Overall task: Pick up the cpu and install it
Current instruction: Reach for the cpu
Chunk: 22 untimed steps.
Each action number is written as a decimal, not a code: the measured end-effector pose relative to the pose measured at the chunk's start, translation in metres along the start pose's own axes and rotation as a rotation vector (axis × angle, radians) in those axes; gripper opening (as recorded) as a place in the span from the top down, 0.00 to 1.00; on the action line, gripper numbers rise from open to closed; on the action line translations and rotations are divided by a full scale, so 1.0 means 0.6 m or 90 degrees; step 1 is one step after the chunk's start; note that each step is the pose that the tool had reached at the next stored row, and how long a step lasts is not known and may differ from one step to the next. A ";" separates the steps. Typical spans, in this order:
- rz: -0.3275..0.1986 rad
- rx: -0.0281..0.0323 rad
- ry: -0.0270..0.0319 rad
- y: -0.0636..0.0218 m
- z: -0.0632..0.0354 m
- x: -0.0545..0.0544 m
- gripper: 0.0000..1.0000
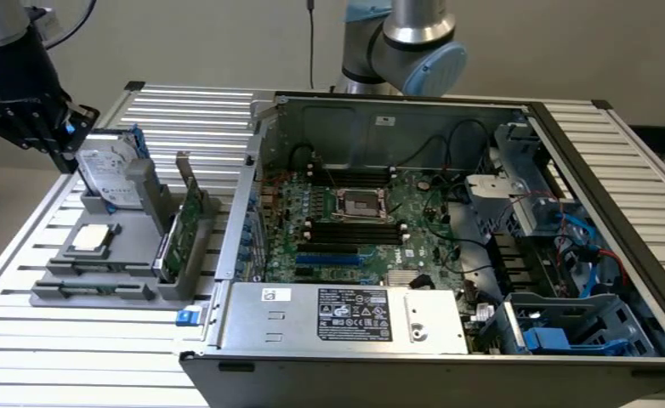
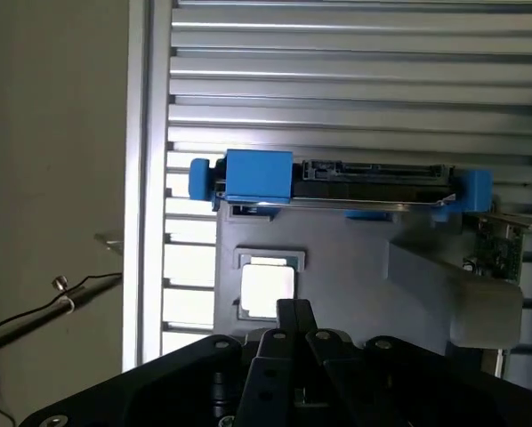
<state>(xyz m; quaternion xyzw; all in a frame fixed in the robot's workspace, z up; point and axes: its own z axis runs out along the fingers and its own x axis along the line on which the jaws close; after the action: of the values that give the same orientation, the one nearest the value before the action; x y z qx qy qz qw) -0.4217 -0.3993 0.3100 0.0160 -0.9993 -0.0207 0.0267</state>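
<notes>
The cpu (image 1: 92,238) is a small square chip with a silvery top, lying flat in a grey holder (image 1: 88,276) at the exterior view's left. In the wrist view the cpu (image 2: 266,286) shows just beyond the fingertips. My gripper (image 1: 60,153) hangs above the holder's far end, beside the upright hard drive, apart from the cpu. Its fingers (image 2: 294,313) are shut together with nothing between them. The motherboard's empty square socket (image 1: 361,204) lies inside the open computer case.
A silver hard drive (image 1: 111,178) with blue bracket (image 2: 257,175) stands upright in the holder behind the cpu. A long green circuit card (image 1: 185,229) stands on edge between the holder and the case wall (image 1: 247,170). A slatted metal table (image 1: 37,348) carries everything.
</notes>
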 end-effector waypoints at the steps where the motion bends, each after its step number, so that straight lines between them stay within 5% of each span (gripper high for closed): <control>1: -0.001 0.0000 0.0000 0.000 0.002 0.003 0.89; 7: -0.005 0.0003 0.0002 -0.002 0.012 0.021 0.88; 10: -0.007 0.0004 0.0003 -0.003 0.017 0.030 0.70; 17: -0.008 0.0004 0.0003 -0.008 0.032 0.035 0.46; 22: -0.009 0.0004 0.0005 -0.013 0.043 0.034 0.46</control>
<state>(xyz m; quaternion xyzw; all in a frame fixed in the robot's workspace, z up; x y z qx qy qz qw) -0.4432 -0.4066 0.2853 0.0227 -0.9992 -0.0206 0.0269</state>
